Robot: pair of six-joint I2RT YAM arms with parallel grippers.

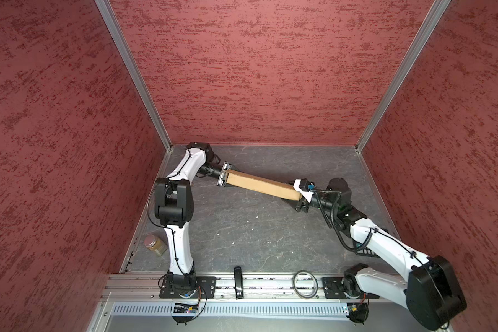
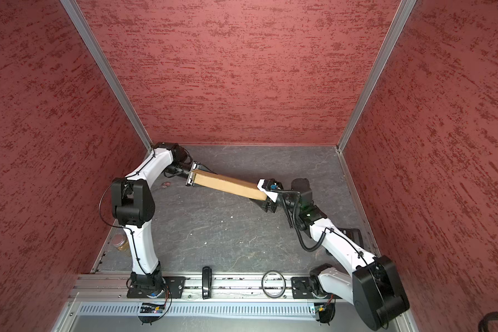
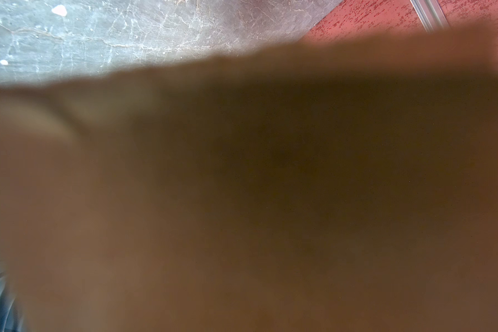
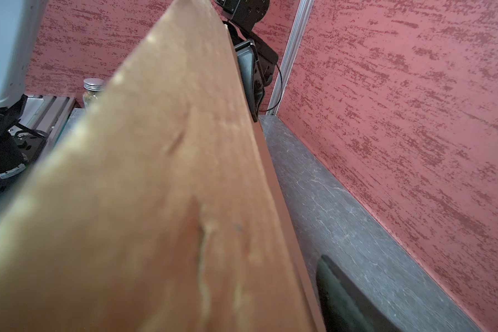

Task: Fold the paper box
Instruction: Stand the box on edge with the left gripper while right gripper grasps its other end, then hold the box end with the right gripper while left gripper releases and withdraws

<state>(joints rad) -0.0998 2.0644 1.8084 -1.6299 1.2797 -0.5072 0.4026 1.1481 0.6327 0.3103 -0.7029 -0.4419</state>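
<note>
Nearest, a metal rail (image 1: 144, 283) runs across the front edge and carries both arm bases, with a small black object (image 1: 238, 283) lying on it near the middle and a ring (image 1: 305, 285) to its right. Just beyond the rail, at the near left corner of the table (image 1: 242, 230), a glass jar (image 1: 155, 244) stands upright with its metal lid on. It holds something yellow-brown, too small to identify.

Further back, past the middle of the table, the paper box (image 1: 260, 184) is held in the air, one long edge down, as a narrow brown slab. It runs from far left down toward the right. Its lower edge is clear of the table.

The left gripper (image 1: 227, 178) has its fingers closed on the box's left end, and the left wrist view is almost filled with blurred cardboard. The right gripper (image 1: 298, 197) straddles the right end. In the right wrist view one dark finger (image 4: 345, 296) sits just beside the cardboard and the other is hidden, so a firm grip cannot be confirmed.

The table is dark grey with pale stone-like veins and a few light specks. Red textured walls (image 1: 270, 72) close it in on the left, right and far sides, joined at the far corners by metal posts (image 1: 133, 74).
</note>
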